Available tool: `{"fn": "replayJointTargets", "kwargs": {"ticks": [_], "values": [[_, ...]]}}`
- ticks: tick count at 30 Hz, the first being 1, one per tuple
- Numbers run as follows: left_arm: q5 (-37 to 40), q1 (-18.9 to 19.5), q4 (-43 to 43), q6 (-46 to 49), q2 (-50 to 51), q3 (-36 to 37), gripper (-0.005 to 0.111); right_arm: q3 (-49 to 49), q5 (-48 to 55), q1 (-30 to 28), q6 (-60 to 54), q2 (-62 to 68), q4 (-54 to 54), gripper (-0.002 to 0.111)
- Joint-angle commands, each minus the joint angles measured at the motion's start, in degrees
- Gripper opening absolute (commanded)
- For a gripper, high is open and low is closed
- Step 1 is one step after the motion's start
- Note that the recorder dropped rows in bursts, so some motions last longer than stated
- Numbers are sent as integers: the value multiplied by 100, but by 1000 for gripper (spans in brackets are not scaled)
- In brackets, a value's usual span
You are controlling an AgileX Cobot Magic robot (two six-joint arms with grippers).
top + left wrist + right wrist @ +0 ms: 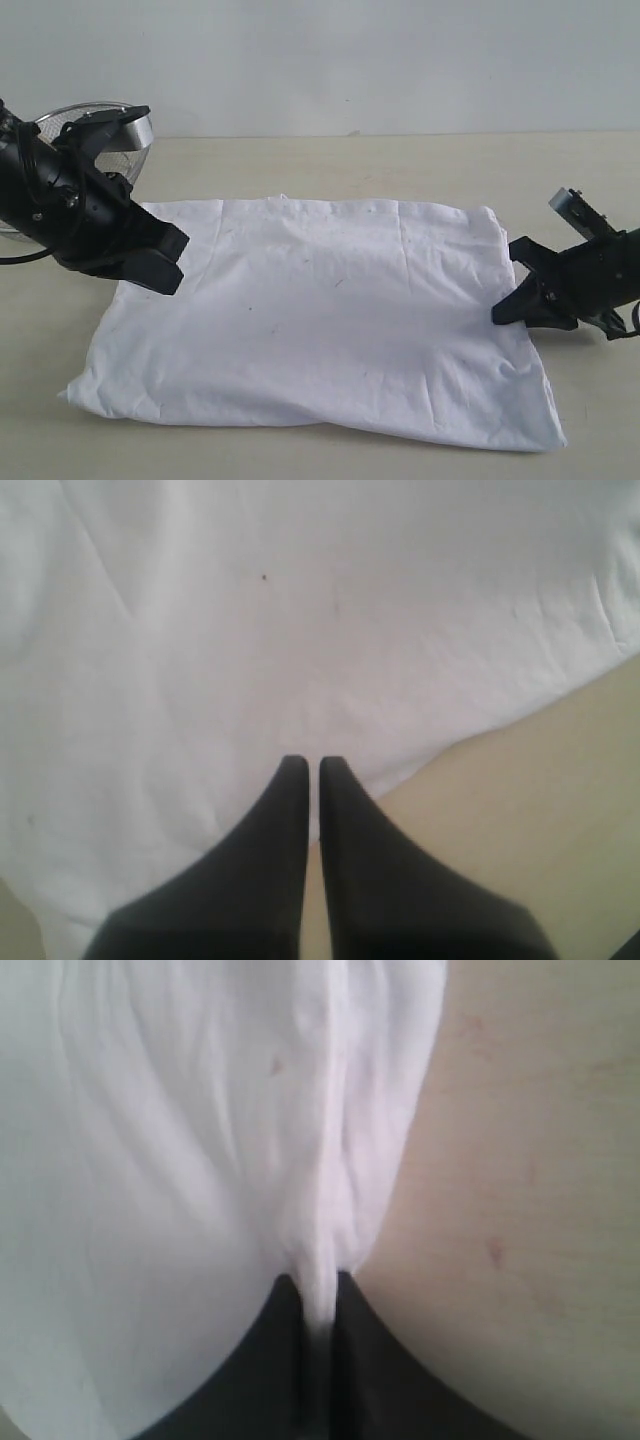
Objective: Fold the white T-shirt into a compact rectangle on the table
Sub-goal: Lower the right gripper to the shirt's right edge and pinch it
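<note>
The white T-shirt [320,310] lies flat on the table [400,165] as a broad rectangle, plain side up. My left gripper [178,262] is at the shirt's left edge. In the left wrist view its fingers [285,810] are shut, with the tips [312,765] over the cloth's border [300,630] and nothing visibly pinched between them. My right gripper [503,305] is low at the shirt's right edge. It is shut on a raised fold of the white cloth [325,1220], which runs down between the black fingers [385,1370].
A wire-mesh metal basket [100,122] stands at the back left, behind the left arm. Bare beige tabletop shows beside the shirt in both wrist views [520,820] [540,1210]. A pale wall rises behind the table.
</note>
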Motion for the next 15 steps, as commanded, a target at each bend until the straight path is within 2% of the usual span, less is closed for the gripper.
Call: {"fn": "replayJointTargets", "kwargs": {"ticks": [1, 15], "values": [[20, 3, 0, 32, 5, 14, 4, 66, -192, -7, -121, 14, -213, 0], [156, 3, 0, 32, 5, 14, 4, 52, 32, -7, 163, -1013, -325, 0]]}}
